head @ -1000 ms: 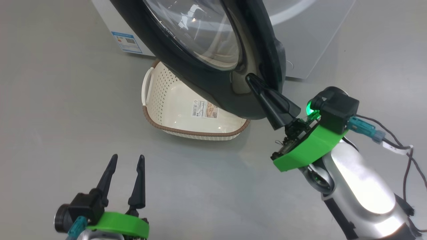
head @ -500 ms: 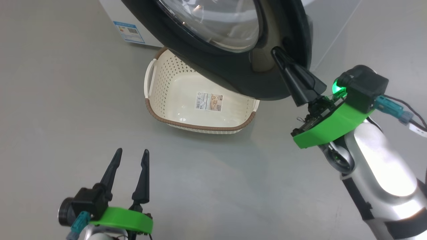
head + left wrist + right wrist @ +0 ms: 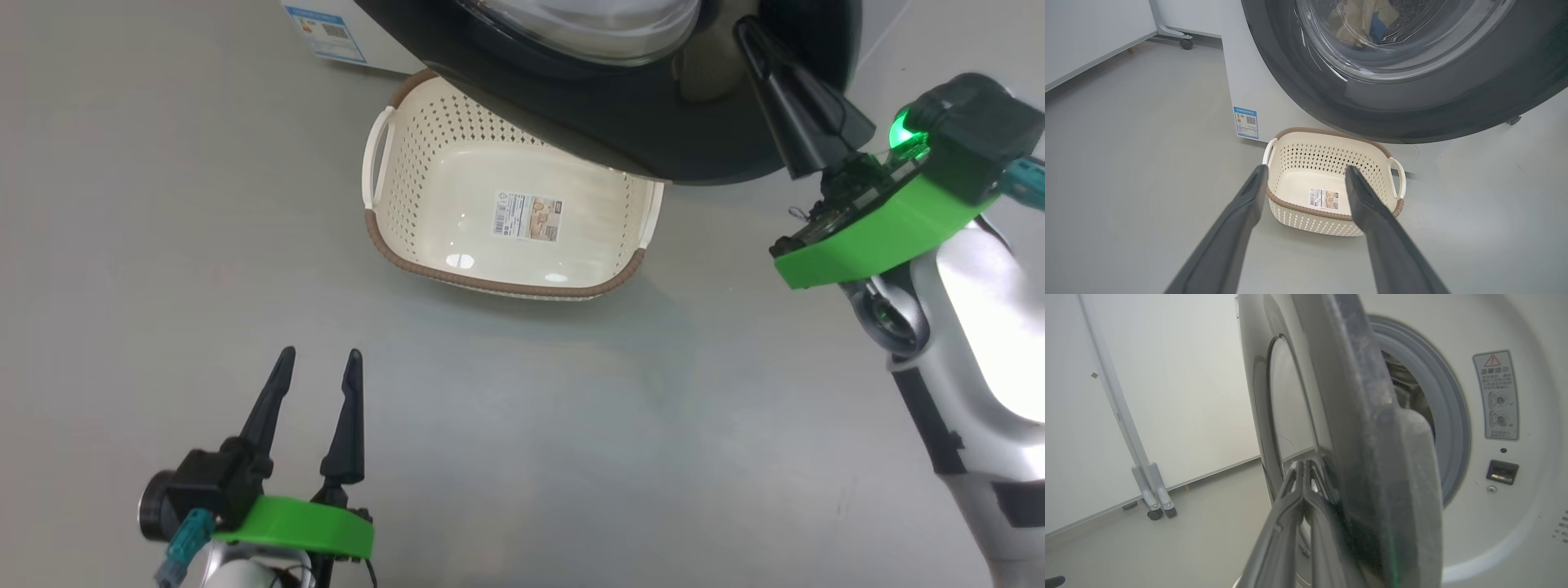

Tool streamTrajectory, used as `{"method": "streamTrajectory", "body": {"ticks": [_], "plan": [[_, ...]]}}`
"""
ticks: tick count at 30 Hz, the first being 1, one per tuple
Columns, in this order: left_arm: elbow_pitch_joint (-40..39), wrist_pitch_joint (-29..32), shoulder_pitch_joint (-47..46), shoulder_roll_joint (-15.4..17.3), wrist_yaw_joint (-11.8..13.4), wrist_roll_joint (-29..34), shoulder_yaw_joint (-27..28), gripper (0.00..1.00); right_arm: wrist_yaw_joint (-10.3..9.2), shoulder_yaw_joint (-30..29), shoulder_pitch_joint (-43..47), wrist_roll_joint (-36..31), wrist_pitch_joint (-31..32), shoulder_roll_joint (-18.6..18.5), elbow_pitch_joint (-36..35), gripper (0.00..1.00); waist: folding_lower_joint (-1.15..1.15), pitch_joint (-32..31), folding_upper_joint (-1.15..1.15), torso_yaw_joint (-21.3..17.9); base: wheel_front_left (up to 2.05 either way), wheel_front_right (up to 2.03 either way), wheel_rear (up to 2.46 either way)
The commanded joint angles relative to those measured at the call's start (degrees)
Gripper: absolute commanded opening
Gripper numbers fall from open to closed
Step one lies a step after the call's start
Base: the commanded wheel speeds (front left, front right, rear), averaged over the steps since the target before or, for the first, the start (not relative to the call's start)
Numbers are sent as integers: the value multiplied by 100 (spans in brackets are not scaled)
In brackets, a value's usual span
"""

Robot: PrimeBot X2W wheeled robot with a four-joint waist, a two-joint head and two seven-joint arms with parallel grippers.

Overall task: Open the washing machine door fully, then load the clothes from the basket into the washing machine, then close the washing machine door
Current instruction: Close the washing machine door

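Jaws of right gripper [image 3: 747,28] closed, tips against the washing machine door [image 3: 620,139] — ajar above the empty basket [image 3: 490,282], clothes [image 3: 1367,20] already inside — push steadily near its rim until latched; left gripper [image 3: 319,355] jaws open.

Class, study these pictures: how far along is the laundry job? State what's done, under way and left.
Done: the basket is empty; the clothes show through the glass of the washing machine door. In hand: the shut right claw presses that door, ajar from the washing machine. Left: closing it fully. The left claw hangs open, idle.
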Motion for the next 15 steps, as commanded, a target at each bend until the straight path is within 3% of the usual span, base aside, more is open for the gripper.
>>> {"method": "streamTrajectory", "body": {"ticks": [1, 15], "plan": [[-193, -65, -99, 36, 47, -7, 206, 100, -19, -33, -178, -54, -29, -35, -144, 0, 0, 48, 0, -9, 0, 0, 0], [-426, -65, -250, 36, 54, -26, 131, 100, -19, -217, -795, -70, -29, -321, -95, 0, 0, 567, 0, 80, 0, 0, 0]]}}
